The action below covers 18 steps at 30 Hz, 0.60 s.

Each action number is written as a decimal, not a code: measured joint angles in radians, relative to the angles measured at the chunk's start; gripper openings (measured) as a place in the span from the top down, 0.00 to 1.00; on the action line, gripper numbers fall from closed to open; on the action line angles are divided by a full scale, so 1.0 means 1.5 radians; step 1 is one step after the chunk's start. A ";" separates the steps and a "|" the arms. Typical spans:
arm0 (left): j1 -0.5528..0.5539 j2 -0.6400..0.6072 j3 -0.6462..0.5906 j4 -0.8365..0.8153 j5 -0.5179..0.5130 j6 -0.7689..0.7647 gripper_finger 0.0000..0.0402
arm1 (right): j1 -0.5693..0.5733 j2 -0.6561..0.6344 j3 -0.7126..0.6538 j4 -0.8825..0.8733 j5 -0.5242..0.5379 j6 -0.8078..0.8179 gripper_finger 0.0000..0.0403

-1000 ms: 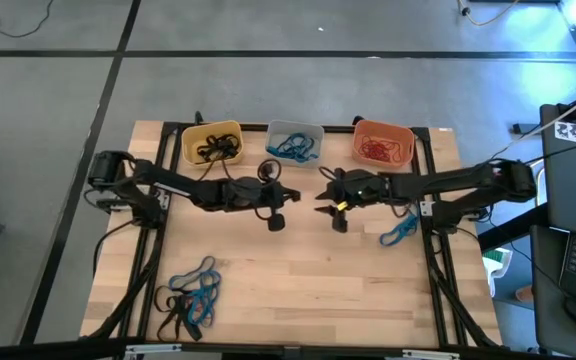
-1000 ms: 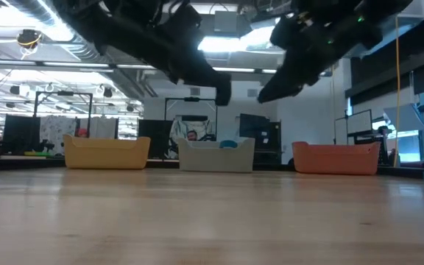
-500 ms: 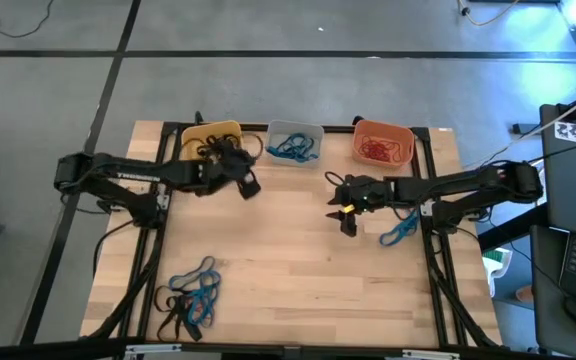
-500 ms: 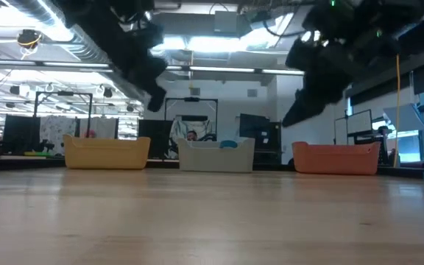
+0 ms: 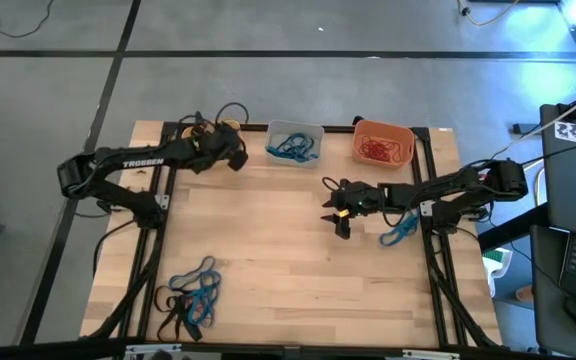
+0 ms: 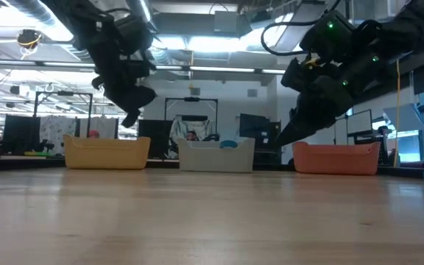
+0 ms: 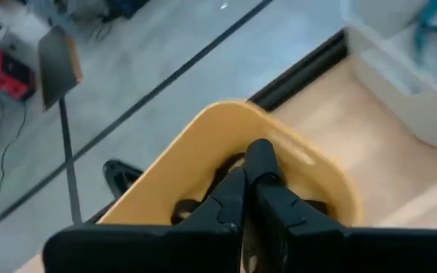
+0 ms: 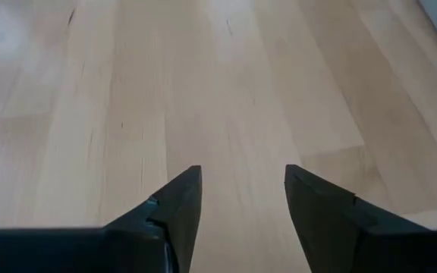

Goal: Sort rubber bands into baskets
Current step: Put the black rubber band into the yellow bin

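Tabletop (image 5: 288, 260) is showing as pale wood, matt, fine straight grain, smooth. Yellow basket (image 7: 203, 144), pale grey basket (image 5: 293, 131) and orange basket (image 5: 383, 131) are looking like smooth plastic with a slight sheen. Rubber bands (image 5: 190, 298) are reading as thin matt rubber. Right gripper (image 8: 239, 199) fingers (image 8: 177, 205) are presenting as dark matt plastic; left gripper (image 7: 258, 155) fingers too.

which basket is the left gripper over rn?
The yellow basket, leftmost of the three: the shut left gripper hangs above it, while the pale grey and orange baskets have none over them.
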 joint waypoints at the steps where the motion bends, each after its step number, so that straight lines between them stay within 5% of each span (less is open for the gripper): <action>1: 0.007 0.000 0.000 -0.004 0.001 -0.005 0.97 | 0.000 0.000 0.000 0.000 0.000 0.000 0.53; 7: 0.036 0.000 0.000 0.000 0.003 -0.026 0.95 | 0.000 0.000 0.000 0.002 0.000 0.000 0.53; 18: 0.074 0.000 0.000 -0.112 0.149 -0.075 0.68 | 0.000 0.000 0.000 0.004 0.000 -0.001 0.53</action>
